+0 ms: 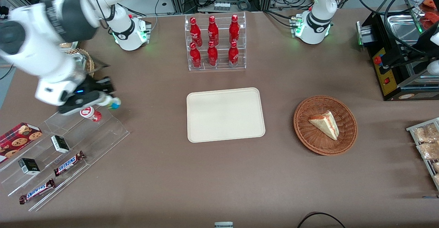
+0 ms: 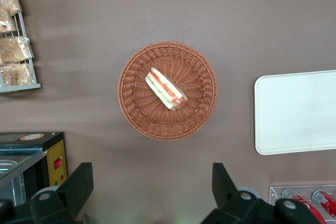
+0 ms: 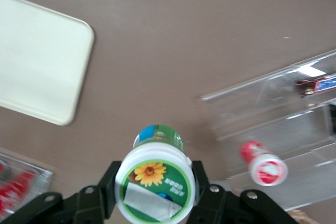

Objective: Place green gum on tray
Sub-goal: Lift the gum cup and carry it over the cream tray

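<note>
My right gripper [image 1: 104,99] is shut on the green gum [image 3: 155,183], a small canister with a white lid and a green round label showing a yellow flower. I hold it in the air above the table, just beside the top step of the clear display stand [image 1: 68,142]. In the front view the gum [image 1: 112,102] pokes out from the fingers toward the tray. The cream-beige tray [image 1: 225,115] lies flat at the table's middle, well apart from the gripper. It also shows in the right wrist view [image 3: 37,59] and the left wrist view [image 2: 296,111].
A red-labelled canister [image 1: 91,114] lies on the clear stand, also in the right wrist view [image 3: 264,164]. The stand holds Snickers bars [image 1: 69,163], small dark boxes and a cookie box [image 1: 17,138]. A rack of red bottles [image 1: 214,43] stands farther back. A wicker basket [image 1: 325,125] holds a sandwich.
</note>
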Controlling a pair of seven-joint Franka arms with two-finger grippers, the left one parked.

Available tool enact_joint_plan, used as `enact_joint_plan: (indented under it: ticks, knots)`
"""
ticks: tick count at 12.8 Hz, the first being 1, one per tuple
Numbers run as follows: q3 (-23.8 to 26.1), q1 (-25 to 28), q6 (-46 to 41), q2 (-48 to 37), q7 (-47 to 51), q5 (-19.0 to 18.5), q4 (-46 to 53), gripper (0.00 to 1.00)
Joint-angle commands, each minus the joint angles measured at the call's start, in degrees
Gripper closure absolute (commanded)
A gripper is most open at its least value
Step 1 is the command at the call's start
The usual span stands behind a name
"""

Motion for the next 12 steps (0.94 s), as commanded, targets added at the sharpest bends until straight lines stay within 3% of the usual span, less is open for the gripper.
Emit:
enact_joint_plan:
  ticks: [1,6,12]
  knots:
    - [-0.78,7.23,-1.44,6.94,12.61,1.02,6.53,1.00]
    - [-0.78,16.30,6.19,19.51,29.52,7.60,12.70,1.00]
    - [-0.78,24.74,17.18,28.74,40.42,8.14,13.40,1.00]
